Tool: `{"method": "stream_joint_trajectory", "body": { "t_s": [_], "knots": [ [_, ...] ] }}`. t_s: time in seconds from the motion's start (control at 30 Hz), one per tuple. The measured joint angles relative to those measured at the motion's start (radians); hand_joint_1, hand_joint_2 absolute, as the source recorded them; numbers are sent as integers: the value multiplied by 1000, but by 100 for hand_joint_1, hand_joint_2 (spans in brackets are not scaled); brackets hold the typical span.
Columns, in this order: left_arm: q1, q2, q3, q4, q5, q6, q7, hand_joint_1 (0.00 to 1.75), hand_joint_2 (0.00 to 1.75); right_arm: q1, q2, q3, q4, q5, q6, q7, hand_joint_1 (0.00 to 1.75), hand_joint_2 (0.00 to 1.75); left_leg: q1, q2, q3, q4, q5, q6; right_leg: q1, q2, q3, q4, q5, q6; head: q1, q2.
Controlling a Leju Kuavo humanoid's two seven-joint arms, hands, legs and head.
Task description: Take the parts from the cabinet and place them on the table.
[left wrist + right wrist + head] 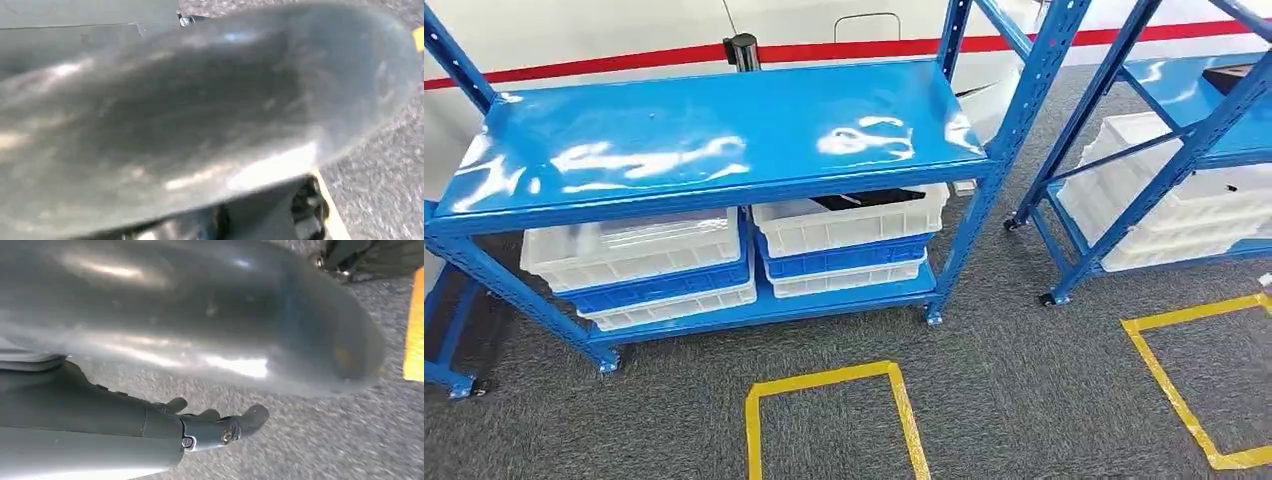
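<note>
Yellow tape square (829, 415) lies before my blue metal cabinet (714, 140). White plastic crates (849, 225) on its lower shelf hold something dark, unclear. Right hand (220, 425) empty, fingers loose; left I cannot tell.

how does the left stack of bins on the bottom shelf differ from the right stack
The left stack sits further left and nearer the camera; the right stack sits further back. The right stack's top bin holds something dark; the left stack's top bin holds something pale. Both go white bin, blue bin, white bin, under the blue rack's top shelf.
</note>
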Motion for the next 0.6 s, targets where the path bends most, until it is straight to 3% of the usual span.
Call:
{"method": "stream_joint_trajectory", "body": {
  "t_s": [0.03, 0.07, 0.13, 0.17, 0.2, 0.23, 0.3, 0.33, 0.37, 0.4, 0.43, 0.47, 0.6],
  "knots": [
    [-1, 0, 0, 0, 0, 0, -2, 0, 0, 0, 0, 0, 0, 12, -3, -6, 0, 0, -3, 6, 1, -2, 0, 5, 5, -58, -14, 30, -17, -1, 2, 0],
    [-1, 0, 0, 0, 0, 1, -2, 0, 0, -4, 2, 2, 0, 23, -3, -10, 0, 0, -4, 16, 0, -2, -1, 11, 6, -87, -50, 95, -52, -8, 7, 0],
    [2, 0, 0, 0, 0, 1, -2, 0, 0, -9, 2, 3, 0, 27, -3, -10, 0, 0, -8, 36, -1, -2, -3, 15, 5, -101, -134, 257, -117, -15, 6, 0],
    [3, 0, 0, 0, 0, 1, -1, 0, 0, -9, 2, 3, 0, 30, -3, -10, 0, 0, -9, 44, -2, -2, -3, 15, 5, -101, -159, 308, -129, -10, 8, 0],
    [3, 0, 0, 0, 0, 1, -1, 0, 0, -7, 2, 3, 0, 30, -3, -10, 0, 0, -9, 48, -1, -2, -3, 14, 5, -101, -158, 305, -121, -3, 7, 0],
    [3, -1, 0, 0, 0, 1, 0, 0, 0, -5, 0, 2, 0, 31, -3, -9, 0, 0, -8, 51, -1, -2, -4, 14, 4, -102, -128, 250, -95, 7, 8, 0],
    [3, -3, 0, 0, 0, 1, 2, 0, 0, -7, -2, 2, 0, 33, -3, -9, 0, 0, -6, 54, 2, -1, -5, 11, 3, -110, -29, 69, -32, 22, 8, 0],
    [3, -3, 0, 0, 0, 2, 2, 0, 0, -9, -1, 2, 0, 33, -3, -9, 0, 0, -10, 56, 3, -1, -7, 6, 4, -125, 7, -4, -19, 17, 10, 0],
    [3, -3, 0, 0, 0, 2, 3, 0, 0, -10, -1, 2, 0, 34, -3, -9, 0, 0, -18, 56, 5, 0, -13, -2, 12, -119, 12, -6, -11, 7, 7, 0],
    [3, -2, 0, 0, 0, 3, 3, 0, 0, -9, 1, 2, 0, 35, -3, -9, 0, 0, -21, 57, 5, 5, -17, 0, 5, -117, 15, -7, 5, 0, 5, 0],
    [3, -1, 0, 0, 0, 3, 4, 0, 0, -8, 3, 2, 0, 35, -3, -9, 0, 0, -19, 57, 6, 4, -13, 19, 6, -117, 17, -6, 2, 2, 7, 0],
    [4, -1, 0, 0, 0, 3, 5, 0, 0, -7, 3, 2, 0, 35, -3, -9, 0, 0, -19, 56, 8, 0, -11, 22, 8, -116, 17, -6, 2, 2, 5, 0],
    [4, -1, 0, 0, 0, 3, 5, 0, 0, -7, 2, 3, 0, 44, 7, -22, 0, 0, -16, 58, 16, -10, -7, 16, 13, -113, 17, -6, 1, -5, 6, 0]
  ]
}}
